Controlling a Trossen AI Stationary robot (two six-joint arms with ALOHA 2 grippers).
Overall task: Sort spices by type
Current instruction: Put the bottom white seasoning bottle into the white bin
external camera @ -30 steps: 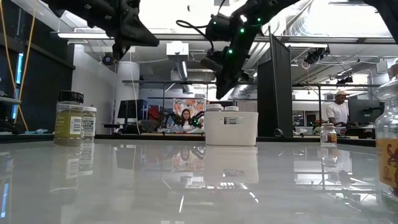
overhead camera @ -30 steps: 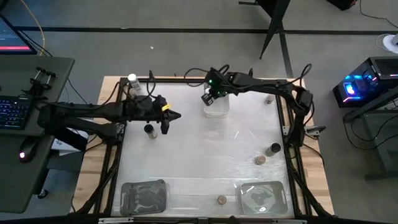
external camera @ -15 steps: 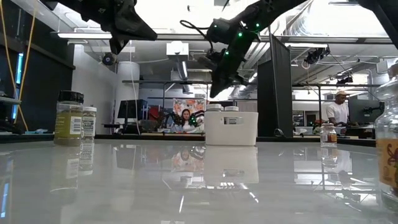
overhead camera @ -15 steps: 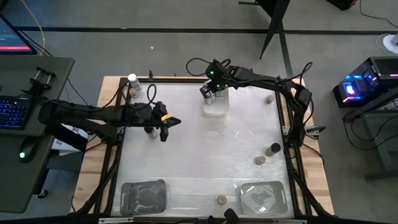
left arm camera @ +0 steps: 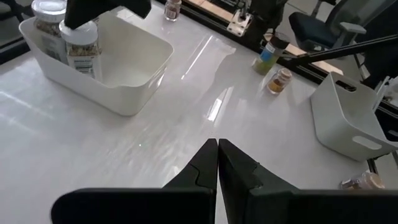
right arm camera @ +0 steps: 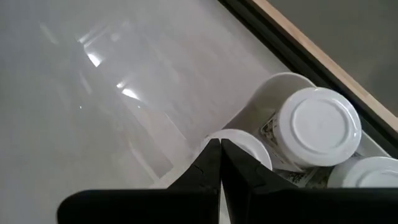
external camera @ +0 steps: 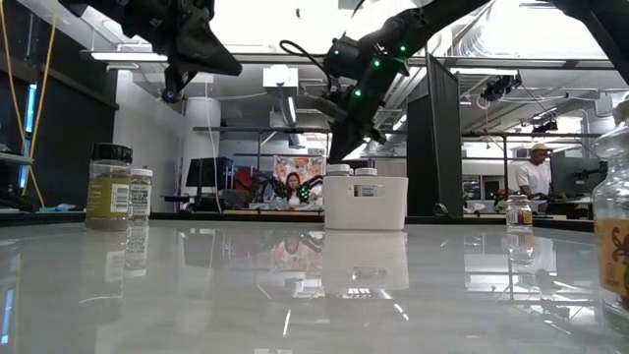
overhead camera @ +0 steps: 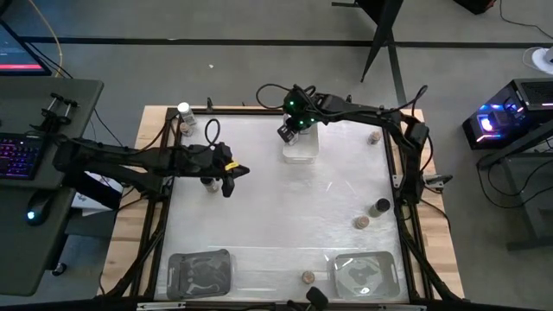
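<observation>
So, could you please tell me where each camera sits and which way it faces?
High view: overhead, straight down; both arms, white tray.
Low view: table height, facing the room; both arms overhead, same tray.
Left wrist view: past shut left end effector toward that tray.
Right wrist view: past shut right end effector into white-topped jars.

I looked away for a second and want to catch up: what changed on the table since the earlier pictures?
The right gripper, shut and empty, shifted slightly sideways above the white bin holding white-topped jars. The left gripper, also shut and empty, drifted a little toward the near side of the table. Nothing was grasped or released; the jars and trays stayed put.
</observation>
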